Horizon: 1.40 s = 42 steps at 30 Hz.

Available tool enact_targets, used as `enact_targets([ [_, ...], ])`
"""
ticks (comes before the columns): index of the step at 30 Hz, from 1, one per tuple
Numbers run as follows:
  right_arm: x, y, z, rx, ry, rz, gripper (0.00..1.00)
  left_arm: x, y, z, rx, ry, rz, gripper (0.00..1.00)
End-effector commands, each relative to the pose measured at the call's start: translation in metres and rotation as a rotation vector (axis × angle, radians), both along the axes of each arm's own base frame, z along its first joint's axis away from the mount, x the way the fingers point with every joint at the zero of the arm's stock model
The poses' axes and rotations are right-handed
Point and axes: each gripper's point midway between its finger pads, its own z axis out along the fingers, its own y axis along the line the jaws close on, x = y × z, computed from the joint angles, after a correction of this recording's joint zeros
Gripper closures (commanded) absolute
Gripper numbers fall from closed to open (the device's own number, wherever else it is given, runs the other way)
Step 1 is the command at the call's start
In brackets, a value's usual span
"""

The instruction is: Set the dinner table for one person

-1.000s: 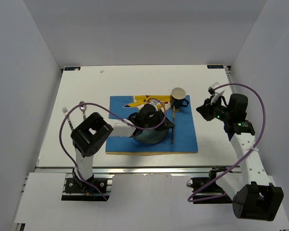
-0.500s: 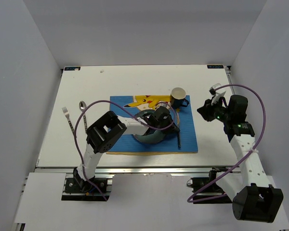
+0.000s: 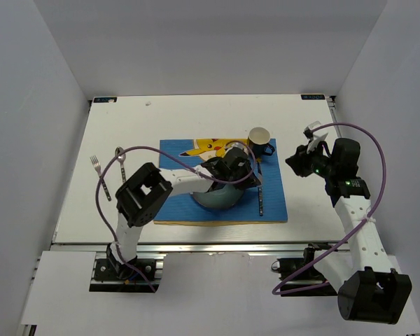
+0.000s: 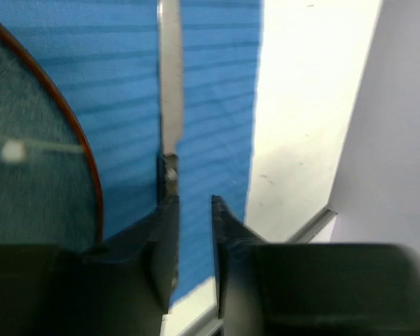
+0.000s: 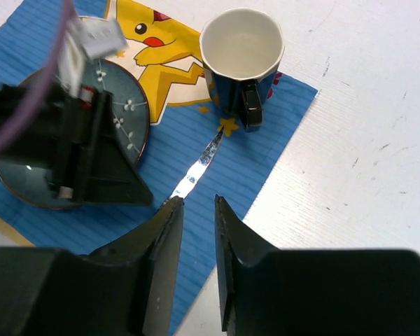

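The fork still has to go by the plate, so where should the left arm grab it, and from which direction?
Probably take the fork by the middle of its handle, coming straight down with the jaws across its narrow width. It lies flat on the table, tines at the far end, so a side approach has no hold. The spoon lies apart to its right.

One blue placemat [image 3: 274,204] at the middle of the worktop [image 3: 161,119], carrying one plate [image 3: 211,200], one mug [image 3: 260,138] and one knife [image 3: 260,203]. Near the left edge, one fork [image 3: 98,171] and one spoon [image 3: 119,151].
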Motion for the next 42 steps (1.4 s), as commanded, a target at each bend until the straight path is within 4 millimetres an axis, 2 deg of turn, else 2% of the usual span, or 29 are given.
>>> enact_targets([
  [1, -0.002, 0.002, 0.011, -0.017, -0.042, 0.031, 0.68, 0.004, 0.017, 0.074, -0.018, -0.134, 0.007, 0.7],
  [2, -0.004, 0.004, 0.013, -0.028, -0.054, 0.06, 0.63, 0.006, 0.03, 0.09, -0.017, -0.165, 0.008, 0.75],
  [3, -0.006, 0.005, 0.014, -0.038, -0.061, 0.078, 0.56, 0.005, 0.041, 0.092, -0.006, -0.171, 0.012, 0.8],
  [4, -0.007, 0.005, 0.014, -0.044, -0.063, 0.088, 0.49, 0.015, 0.072, 0.078, 0.052, -0.162, 0.07, 0.9],
  [5, -0.011, 0.009, 0.015, -0.047, -0.065, 0.126, 0.41, 0.017, 0.093, 0.098, 0.042, -0.203, 0.084, 0.94],
  [6, -0.015, 0.012, 0.014, -0.054, -0.067, 0.162, 0.29, 0.02, 0.113, 0.097, 0.062, -0.208, 0.104, 0.95],
  [7, -0.019, 0.016, 0.013, -0.055, -0.069, 0.2, 0.21, 0.026, 0.157, 0.076, 0.132, -0.166, 0.163, 0.96],
  [8, -0.022, 0.019, 0.012, -0.051, -0.07, 0.225, 0.15, 0.029, 0.183, 0.073, 0.172, -0.174, 0.182, 0.95],
  [9, -0.029, 0.026, 0.01, -0.033, -0.067, 0.275, 0.11, 0.03, 0.208, 0.089, 0.175, -0.201, 0.216, 0.92],
  [10, -0.033, 0.03, 0.009, -0.021, -0.062, 0.305, 0.11, 0.033, 0.254, 0.073, 0.253, -0.151, 0.289, 0.82],
  [12, -0.041, 0.039, 0.009, 0.019, -0.057, 0.366, 0.11, 0.033, 0.302, 0.073, 0.362, -0.165, 0.33, 0.66],
  [13, -0.044, 0.041, 0.005, 0.028, -0.056, 0.393, 0.11, 0.031, 0.339, 0.074, 0.416, -0.146, 0.386, 0.58],
  [15, -0.052, 0.049, 0.004, 0.055, -0.069, 0.453, 0.11, 0.028, 0.376, 0.072, 0.523, -0.155, 0.401, 0.42],
  [16, -0.053, 0.05, 0.001, 0.058, -0.076, 0.464, 0.13, 0.027, 0.406, 0.068, 0.563, -0.125, 0.452, 0.38],
  [17, -0.054, 0.051, -0.001, 0.059, -0.077, 0.469, 0.15, 0.026, 0.421, 0.064, 0.604, -0.12, 0.438, 0.37],
  [19, -0.053, 0.051, -0.005, 0.052, -0.077, 0.472, 0.22, 0.026, 0.439, 0.057, 0.625, -0.098, 0.441, 0.35],
  [20, -0.052, 0.051, -0.007, 0.048, -0.076, 0.476, 0.25, 0.028, 0.456, 0.046, 0.662, -0.07, 0.44, 0.35],
  [21, -0.051, 0.051, -0.009, 0.045, -0.071, 0.476, 0.32, 0.03, 0.461, 0.042, 0.679, -0.061, 0.435, 0.35],
  [22, -0.051, 0.052, -0.011, 0.042, -0.067, 0.481, 0.35, 0.032, 0.477, 0.037, 0.701, -0.038, 0.456, 0.35],
  [23, -0.05, 0.052, -0.011, 0.036, -0.07, 0.487, 0.4, 0.033, 0.483, 0.023, 0.742, -0.004, 0.423, 0.35],
  [24, -0.05, 0.052, -0.012, 0.031, -0.068, 0.486, 0.48, 0.04, 0.489, 0.024, 0.767, -0.007, 0.423, 0.36],
  [27, -0.049, 0.051, -0.014, 0.026, -0.06, 0.488, 0.57, 0.056, 0.505, 0.011, 0.844, 0.017, 0.402, 0.37],
  [29, -0.047, 0.051, -0.016, 0.024, -0.053, 0.483, 0.58, 0.065, 0.512, 0.007, 0.88, 0.021, 0.381, 0.39],
  [30, -0.045, 0.05, -0.016, 0.02, -0.054, 0.48, 0.57, 0.067, 0.514, -0.004, 0.893, 0.047, 0.362, 0.4],
  [31, -0.044, 0.05, -0.016, 0.017, -0.054, 0.478, 0.57, 0.076, 0.517, -0.002, 0.898, 0.036, 0.362, 0.41],
  [34, -0.041, 0.049, -0.017, 0.01, -0.052, 0.472, 0.57, 0.082, 0.524, -0.014, 0.919, 0.057, 0.325, 0.43],
  [35, -0.04, 0.048, -0.017, 0.009, -0.05, 0.47, 0.57, 0.087, 0.527, -0.013, 0.928, 0.048, 0.318, 0.43],
  [40, -0.036, 0.046, -0.02, 0.004, -0.041, 0.454, 0.56, 0.09, 0.531, -0.028, 0.903, 0.077, 0.289, 0.48],
  [42, -0.034, 0.046, -0.02, 0.006, -0.034, 0.447, 0.56, 0.087, 0.527, -0.036, 0.865, 0.09, 0.274, 0.5],
])
